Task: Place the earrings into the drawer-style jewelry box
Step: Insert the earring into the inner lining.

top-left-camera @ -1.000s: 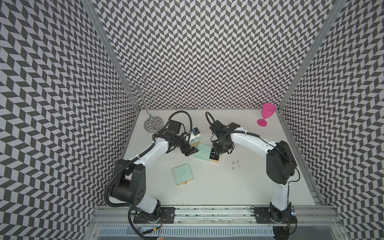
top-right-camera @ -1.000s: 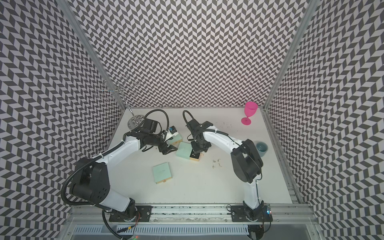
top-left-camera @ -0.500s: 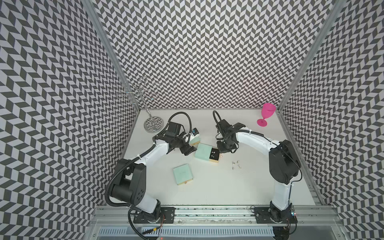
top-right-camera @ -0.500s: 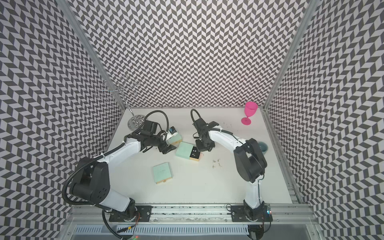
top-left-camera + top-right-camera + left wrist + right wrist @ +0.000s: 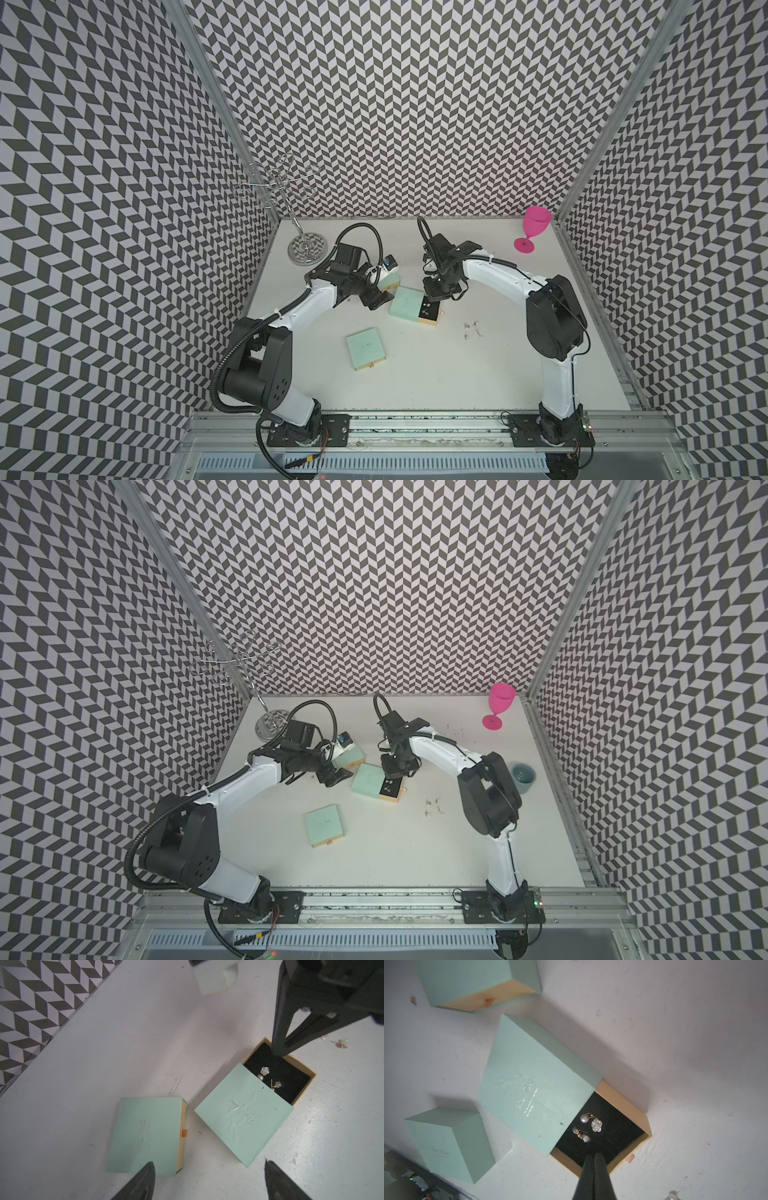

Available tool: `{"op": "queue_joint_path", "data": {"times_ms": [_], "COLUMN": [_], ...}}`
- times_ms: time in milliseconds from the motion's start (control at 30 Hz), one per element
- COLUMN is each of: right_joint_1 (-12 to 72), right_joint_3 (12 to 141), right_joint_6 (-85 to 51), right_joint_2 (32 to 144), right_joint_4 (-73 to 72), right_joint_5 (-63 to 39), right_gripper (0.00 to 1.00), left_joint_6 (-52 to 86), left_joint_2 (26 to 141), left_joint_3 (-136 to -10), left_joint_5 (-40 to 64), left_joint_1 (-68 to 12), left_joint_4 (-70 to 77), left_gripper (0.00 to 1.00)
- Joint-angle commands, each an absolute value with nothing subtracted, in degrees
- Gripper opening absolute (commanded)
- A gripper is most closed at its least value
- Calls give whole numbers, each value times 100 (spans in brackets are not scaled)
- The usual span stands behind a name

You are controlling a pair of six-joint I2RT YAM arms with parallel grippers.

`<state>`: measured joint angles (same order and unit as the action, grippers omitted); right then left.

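White table (image 5: 457,374) | mint card box (image 5: 239,1124), pearly earrings (image 5: 596,1125) | left hand (image 5: 208,1164) released | right hand (image 5: 593,1157) clenched

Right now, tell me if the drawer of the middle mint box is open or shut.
Open, partway. The drawer sticks out of its mint sleeve, baring black lining where two pearly earrings lie.

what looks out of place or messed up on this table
A few earrings lie loose on the table beside the open drawer, not in it with the pair already inside. The green sleeve over that drawer is creased and dented on top. Nothing looks broken.
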<state>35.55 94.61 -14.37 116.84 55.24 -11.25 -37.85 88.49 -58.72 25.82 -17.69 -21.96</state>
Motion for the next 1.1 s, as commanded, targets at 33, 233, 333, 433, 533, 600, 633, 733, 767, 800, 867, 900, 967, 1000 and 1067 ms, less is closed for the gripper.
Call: {"op": "queue_joint_path", "data": {"times_ms": [33,233,333,433,533,600,633,733,767,800,867,900,967,1000,1067], "right_joint_1": [3604,3621,3630,3639,3636,3639,3632,3630,3630,3630,3632,3630,3630,3631,3630], "right_joint_3": [9544,9642,9624,9598,9594,9605,9621,9698,9735,9776,9821,9842,9852,9861,9852], "right_joint_6": [-1305,-1235,-1188,-1159,-1135,-1133,-1134,-1116,-1125,-1118,-1116,-1108,-1099,-1082,-1066], "right_joint_2": [11851,12063,12137,12211,12271,12304,12320,12374,12405,12427,12460,12486,12539,12566,12602], "right_joint_4": [5489,5546,5537,5520,5487,5467,5467,5467,5467,5476,5473,5476,5478,5476,5476], "right_joint_5": [-1213,-1249,-1239,-1233,-1222,-1204,-1196,-1155,-1145,-1135,-1134,-1140,-1168,-1184,-1179], "right_gripper": [2,2,2,2,2,2,2,2,2,2,2,2,2,2,2], "left_joint_6": [-3823,-3838,-3832,-3833,-3842,-3842,-3841,-3841,-3832,-3839,-3832,-3827,-3823,-3820,-3821], "left_joint_2": [8834,8829,8823,8832,8832,8831,8835,8856,8854,8859,8855,8858,8851,8830,8835], "left_joint_3": [-5871,-5872,-5864,-5862,-5868,-5873,-5876,-5881,-5889,-5890,-5896,-5894,-5885,-5878,-5862], "left_joint_5": [2725,2716,2707,2707,2694,2689,2689,2703,2707,2716,2725,2725,2733,2742,2742], "left_joint_1": [-1719,-1713,-1705,-1701,-1698,-1696,-1687,-1687,-1687,-1684,-1686,-1679,-1681,-1683,-1683], "left_joint_4": [-2274,-2329,-2346,-2355,-2365,-2373,-2373,-2377,-2373,-2373,-2373,-2373,-2378,-2382,-2391], "left_gripper": [84,84,84,84,83,83,84,84,84,84,84,84,84,84,84]}}
